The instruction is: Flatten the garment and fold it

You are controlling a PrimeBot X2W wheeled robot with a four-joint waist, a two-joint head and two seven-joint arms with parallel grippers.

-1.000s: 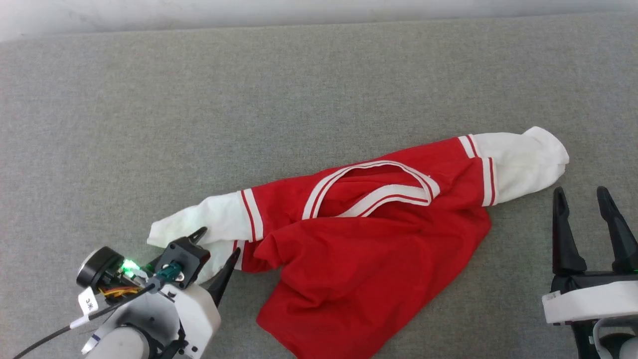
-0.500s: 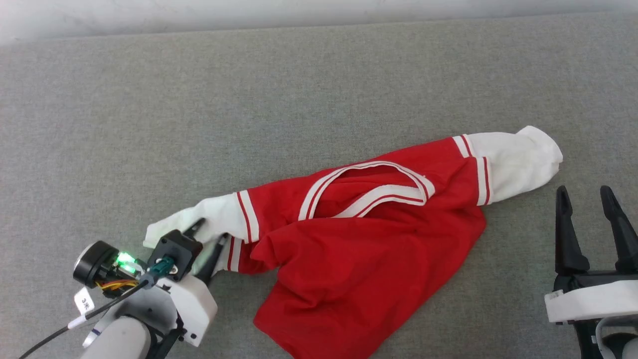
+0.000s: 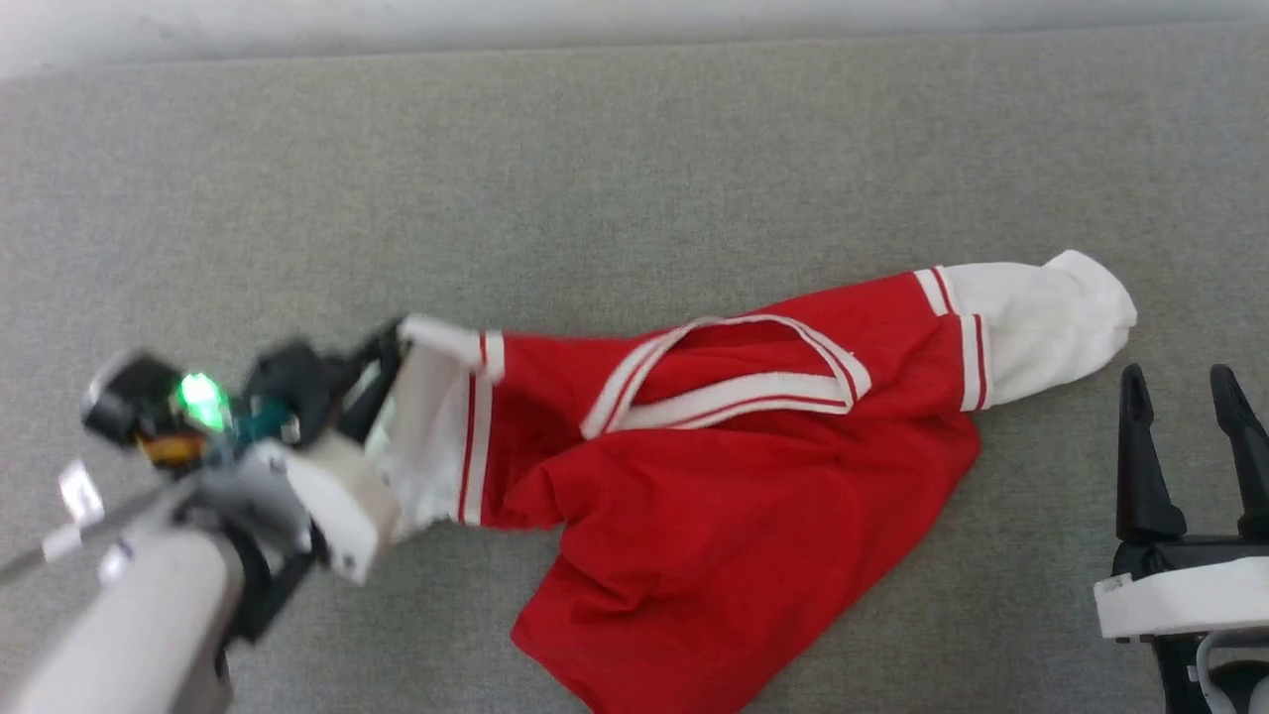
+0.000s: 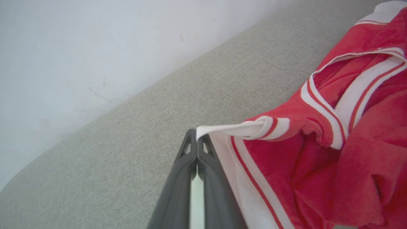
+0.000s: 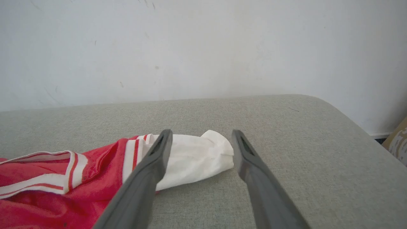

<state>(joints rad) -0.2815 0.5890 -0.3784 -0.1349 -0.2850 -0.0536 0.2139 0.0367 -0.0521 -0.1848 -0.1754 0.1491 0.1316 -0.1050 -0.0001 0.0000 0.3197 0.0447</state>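
Note:
The garment [image 3: 734, 516] is a red shirt with white sleeve ends, lying crumpled on the grey cushion [image 3: 595, 178]. My left gripper [image 3: 392, 342] is shut on the edge of its left white sleeve, which is lifted off the surface and drawn taut. In the left wrist view the two fingers [image 4: 178, 178] press together with the white sleeve edge [image 4: 222, 129] pinched at their tips. The garment's right white sleeve [image 3: 1041, 317] lies flat. My right gripper [image 3: 1185, 397] hangs open just below it, and the right wrist view shows that sleeve [image 5: 197, 162] beyond the spread fingers [image 5: 146, 178].
A pale wall [image 5: 203, 47] runs along the far side of the cushion. The cushion's rounded right corner [image 5: 337, 111] drops off, with a bit of brown cardboard [image 5: 397, 140] on the floor past it.
My left gripper closed on the white left sleeve and rose up and leftward with it, lifting that end of the shirt. The right gripper stayed open and barely moved.

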